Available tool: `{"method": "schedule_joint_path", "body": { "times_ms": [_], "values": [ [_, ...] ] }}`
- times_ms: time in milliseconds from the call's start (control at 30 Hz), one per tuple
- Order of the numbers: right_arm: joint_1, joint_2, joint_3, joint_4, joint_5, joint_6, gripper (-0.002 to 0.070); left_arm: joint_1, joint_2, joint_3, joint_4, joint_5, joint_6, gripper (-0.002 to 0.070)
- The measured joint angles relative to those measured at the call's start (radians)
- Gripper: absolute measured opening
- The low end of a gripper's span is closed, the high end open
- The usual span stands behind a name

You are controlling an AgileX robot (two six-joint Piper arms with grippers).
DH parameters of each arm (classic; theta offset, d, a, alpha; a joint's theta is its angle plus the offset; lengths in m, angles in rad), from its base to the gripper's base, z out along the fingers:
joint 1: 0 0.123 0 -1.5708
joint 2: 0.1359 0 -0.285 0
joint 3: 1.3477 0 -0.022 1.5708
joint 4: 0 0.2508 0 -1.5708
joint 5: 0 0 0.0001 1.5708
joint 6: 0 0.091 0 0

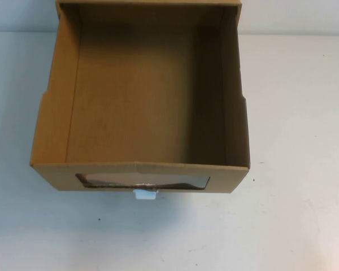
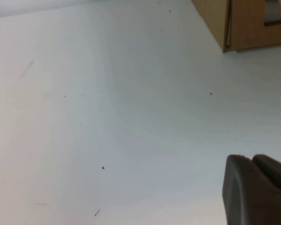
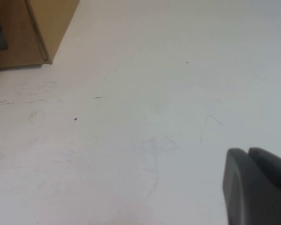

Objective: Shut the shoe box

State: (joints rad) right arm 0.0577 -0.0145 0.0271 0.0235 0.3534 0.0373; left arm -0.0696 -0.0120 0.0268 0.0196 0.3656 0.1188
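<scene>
The shoe box (image 1: 135, 172) is brown corrugated cardboard, and its drawer stands pulled out toward me with the empty inside open to view. Its front panel has a clear window (image 1: 141, 182) with a small white pull tab (image 1: 145, 195) just below it. Neither gripper shows in the high view. In the left wrist view my left gripper (image 2: 251, 159) hangs over bare table with its fingers together and empty, and a front corner of the box (image 2: 246, 23) lies well away from it. In the right wrist view my right gripper (image 3: 248, 151) is likewise shut and empty, far from the box's other front corner (image 3: 33, 28).
The box stands on a white table (image 1: 294, 113) with bare surface on both sides and in front of it. The box's outer sleeve (image 1: 147, 3) reaches the far edge of the high view.
</scene>
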Motion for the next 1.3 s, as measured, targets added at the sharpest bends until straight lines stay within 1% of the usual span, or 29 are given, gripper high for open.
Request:
{"method": "schedule_joint_path", "body": {
  "times_ms": [333,433,600,733,833,900,1000,1167,1300],
  "values": [
    [0.000,0.000,0.000,0.000,0.000,0.000,-0.0014,0.000,0.000,0.000,-0.002,-0.002,0.000,-0.0005],
    [0.000,0.000,0.000,0.000,0.000,0.000,-0.0014,0.000,0.000,0.000,-0.027,-0.008,-0.006,-0.0005],
    [0.000,0.000,0.000,0.000,0.000,0.000,-0.0014,0.000,0.000,0.000,-0.121,-0.025,-0.055,-0.0005],
    [0.000,0.000,0.000,0.000,0.000,0.000,-0.0014,0.000,0.000,0.000,-0.232,-0.052,-0.083,-0.0005],
    [0.000,0.000,0.000,0.000,0.000,0.000,-0.0014,0.000,0.000,0.000,-0.365,-0.105,-0.089,-0.0005],
    [0.000,0.000,0.000,0.000,0.000,0.000,-0.0014,0.000,0.000,0.000,-0.490,-0.162,-0.090,-0.0005],
    [0.000,0.000,0.000,0.000,0.000,0.000,-0.0014,0.000,0.000,0.000,-0.611,-0.246,-0.087,-0.0005],
    [0.000,0.000,0.000,0.000,0.000,0.000,-0.0014,0.000,0.000,0.000,-0.655,-0.337,-0.072,-0.0005],
    [0.000,0.000,0.000,0.000,0.000,0.000,-0.0014,-0.002,0.000,-0.002,-0.662,-0.334,-0.058,-0.0005]
  ]
}}
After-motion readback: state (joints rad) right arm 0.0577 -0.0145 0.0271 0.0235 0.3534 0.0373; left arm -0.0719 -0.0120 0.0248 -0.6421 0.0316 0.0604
